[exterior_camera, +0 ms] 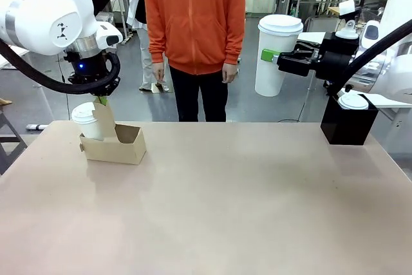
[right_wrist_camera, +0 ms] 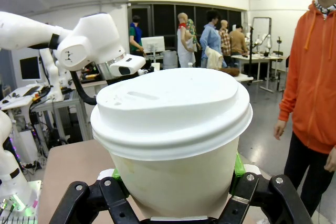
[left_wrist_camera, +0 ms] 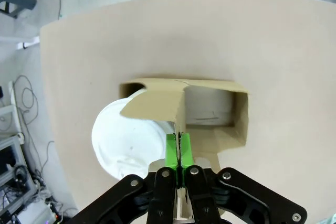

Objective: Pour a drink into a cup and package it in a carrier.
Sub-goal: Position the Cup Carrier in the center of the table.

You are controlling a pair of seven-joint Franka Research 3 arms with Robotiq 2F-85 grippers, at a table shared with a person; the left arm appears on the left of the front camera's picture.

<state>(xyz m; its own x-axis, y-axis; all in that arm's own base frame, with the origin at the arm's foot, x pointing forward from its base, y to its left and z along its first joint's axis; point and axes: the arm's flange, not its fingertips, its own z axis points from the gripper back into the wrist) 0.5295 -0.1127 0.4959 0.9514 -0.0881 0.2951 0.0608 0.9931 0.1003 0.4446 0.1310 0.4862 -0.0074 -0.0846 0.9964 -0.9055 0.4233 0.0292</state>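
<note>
Lidded cup (right_wrist_camera: 173,129) is clamped in the right gripper (right_wrist_camera: 176,182), high off the table (exterior_camera: 225,210). Left gripper (left_wrist_camera: 178,156) pinches the carrier (left_wrist_camera: 210,129) by its handle; another cup (left_wrist_camera: 126,140) fills one slot. Step: packaging. Next: lower the held cup squarely into the empty slot (left_wrist_camera: 210,109).

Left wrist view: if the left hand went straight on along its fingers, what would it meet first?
The carrier: the left hand, shut on its handle, points down at the tray's middle, beside the cup; the table lies beneath.
</note>
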